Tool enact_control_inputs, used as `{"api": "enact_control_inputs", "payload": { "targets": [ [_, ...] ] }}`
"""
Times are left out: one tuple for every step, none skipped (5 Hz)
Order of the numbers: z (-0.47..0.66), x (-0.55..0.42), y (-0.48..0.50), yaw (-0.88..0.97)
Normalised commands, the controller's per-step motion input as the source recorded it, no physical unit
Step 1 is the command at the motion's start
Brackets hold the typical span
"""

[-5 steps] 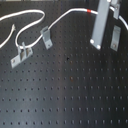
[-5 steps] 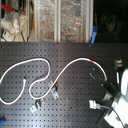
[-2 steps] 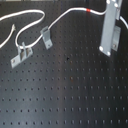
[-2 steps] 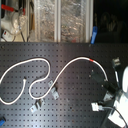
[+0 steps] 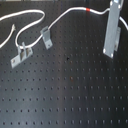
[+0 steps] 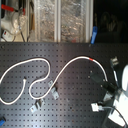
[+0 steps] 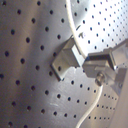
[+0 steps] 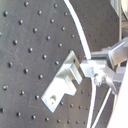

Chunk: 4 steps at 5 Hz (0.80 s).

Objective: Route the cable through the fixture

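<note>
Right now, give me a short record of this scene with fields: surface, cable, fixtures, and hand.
surface: black perforated board
cable: white cable with a red band, looping across the board in both exterior views
fixtures: two small metal brackets beside the cable's loop; a third small bracket near the right gripper
hand: cannot tell open or shut; metal parts sit near a bracket in the first wrist view

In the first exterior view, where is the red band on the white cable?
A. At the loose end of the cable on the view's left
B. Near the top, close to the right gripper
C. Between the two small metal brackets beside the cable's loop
B. In the first exterior view the red band sits on the cable near the top, toward the right gripper, away from both brackets beside the cable's loop.
</note>
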Motion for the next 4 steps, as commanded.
{"api": "enact_control_inputs", "payload": {
  "targets": [
    [0.00, -0.010, 0.005, 0.00],
    [-0.07, -0.259, 0.128, 0.13],
    [-0.01, -0.152, 0.065, 0.14],
    [0.03, 0.000, 0.000, 0.00]
  ]
}}
